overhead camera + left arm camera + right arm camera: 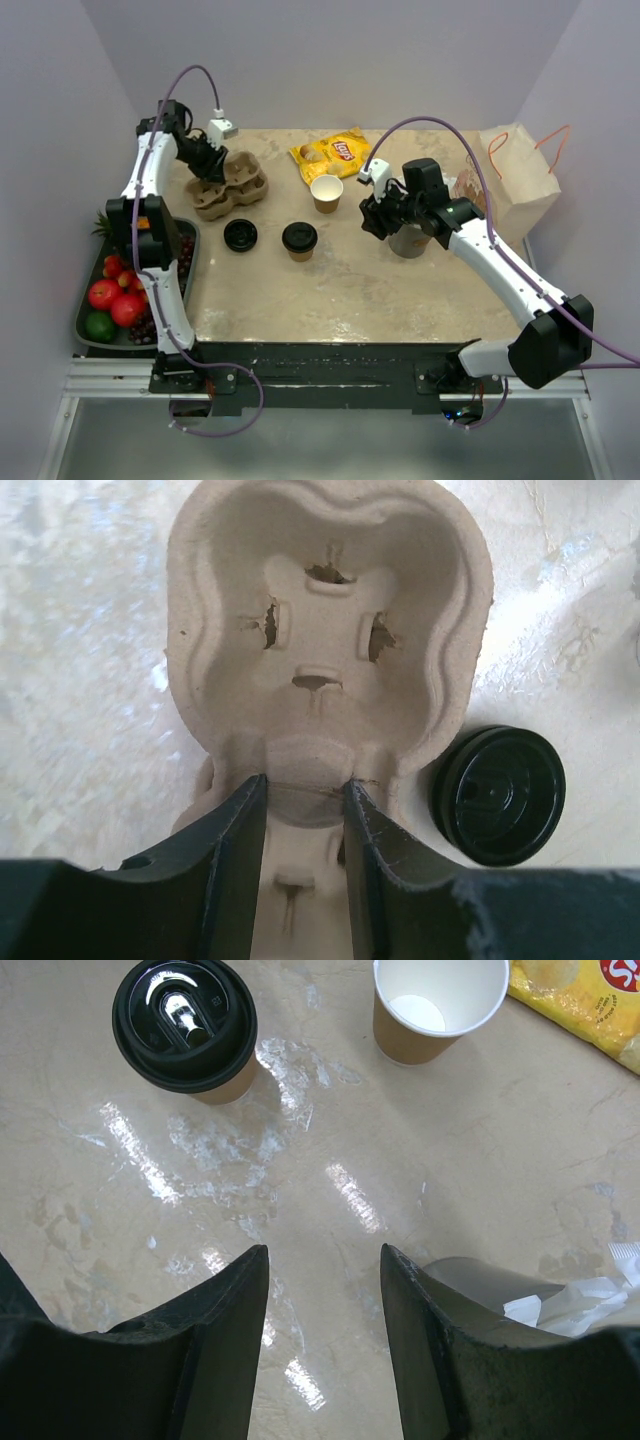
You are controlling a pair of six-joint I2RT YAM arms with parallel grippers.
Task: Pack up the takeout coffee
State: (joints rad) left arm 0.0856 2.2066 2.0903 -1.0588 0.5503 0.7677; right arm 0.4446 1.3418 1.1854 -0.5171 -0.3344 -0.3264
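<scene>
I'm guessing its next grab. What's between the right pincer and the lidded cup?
Only bare table between right pincer and lidded cup, in right wrist view.

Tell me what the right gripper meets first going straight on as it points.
The right gripper would probably meet bare table first, between the lidded cup and the open cup; depth is unclear.

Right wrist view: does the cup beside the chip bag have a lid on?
No, the paper cup stands open, white inside showing.
</scene>
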